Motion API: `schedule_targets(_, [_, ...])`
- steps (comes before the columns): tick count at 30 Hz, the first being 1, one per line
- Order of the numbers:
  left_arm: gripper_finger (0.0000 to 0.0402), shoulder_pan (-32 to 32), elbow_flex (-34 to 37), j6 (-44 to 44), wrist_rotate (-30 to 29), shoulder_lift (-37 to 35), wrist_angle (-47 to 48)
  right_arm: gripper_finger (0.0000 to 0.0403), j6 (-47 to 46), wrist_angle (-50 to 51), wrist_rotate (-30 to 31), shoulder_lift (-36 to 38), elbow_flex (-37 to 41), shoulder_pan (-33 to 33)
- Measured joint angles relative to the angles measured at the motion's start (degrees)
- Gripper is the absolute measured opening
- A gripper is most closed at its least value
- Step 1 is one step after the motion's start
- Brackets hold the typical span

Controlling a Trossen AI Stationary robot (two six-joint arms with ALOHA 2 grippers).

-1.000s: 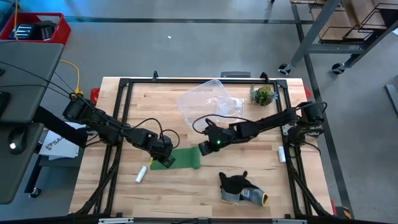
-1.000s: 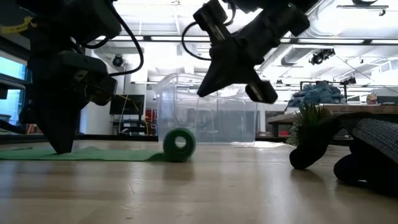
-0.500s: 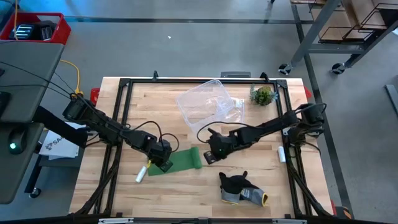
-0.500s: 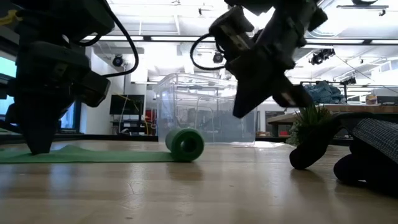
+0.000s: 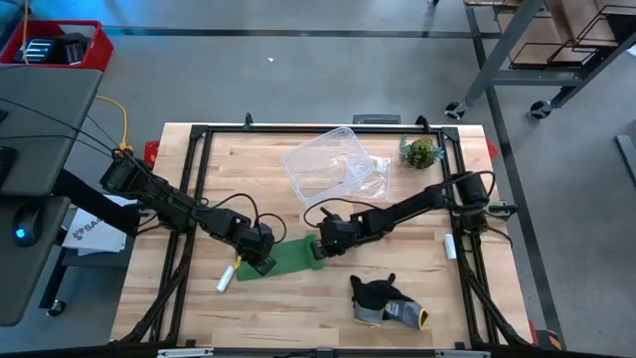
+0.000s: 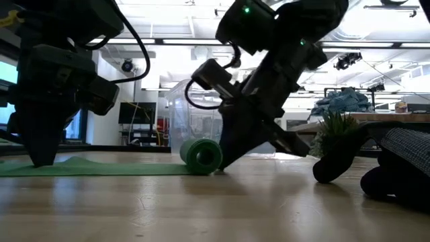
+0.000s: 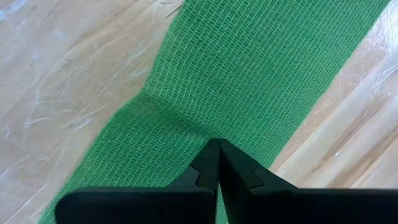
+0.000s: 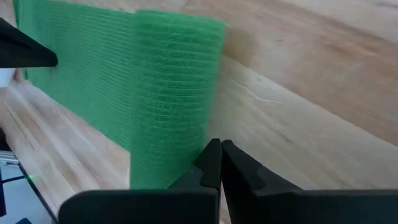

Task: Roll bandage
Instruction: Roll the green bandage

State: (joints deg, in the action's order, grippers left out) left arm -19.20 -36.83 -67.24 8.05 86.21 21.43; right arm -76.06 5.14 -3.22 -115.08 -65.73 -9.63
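The bandage (image 5: 290,258) lies on the wooden table (image 5: 298,308) near its centre, a flat green strip with its rolled end at the 3 o'clock side. The left gripper (image 5: 260,261) stands at the strip's 9 o'clock end, fingers pressed together, tips planted on the fabric (image 7: 249,81) and pinning it down. The right gripper (image 5: 320,249), also closed with nothing between its fingers, leans down at the roll's (image 6: 201,154) 3 o'clock side, its tips touching the table right against the roll (image 8: 177,87).
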Motion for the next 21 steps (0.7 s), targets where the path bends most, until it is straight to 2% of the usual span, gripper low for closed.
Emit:
schedule_targets(5, [0.0001,0.0,0.0,0.0,-0.09,0.0,-0.02,0.0,3.44,-0.02,-0.07,-0.12,-3.11,0.0])
schedule_targets(13, [0.0001,0.0,-0.01,-0.59,-0.2,0.0,-0.13,0.0,15.15,0.27,-3.1,-0.12,-12.39,1.16])
schedule_targets(21, [0.0001,0.04,-0.01,-1.51,-0.08,0.0,-0.24,0.0,24.52,11.31,-4.17,-0.08,-19.62,2.54])
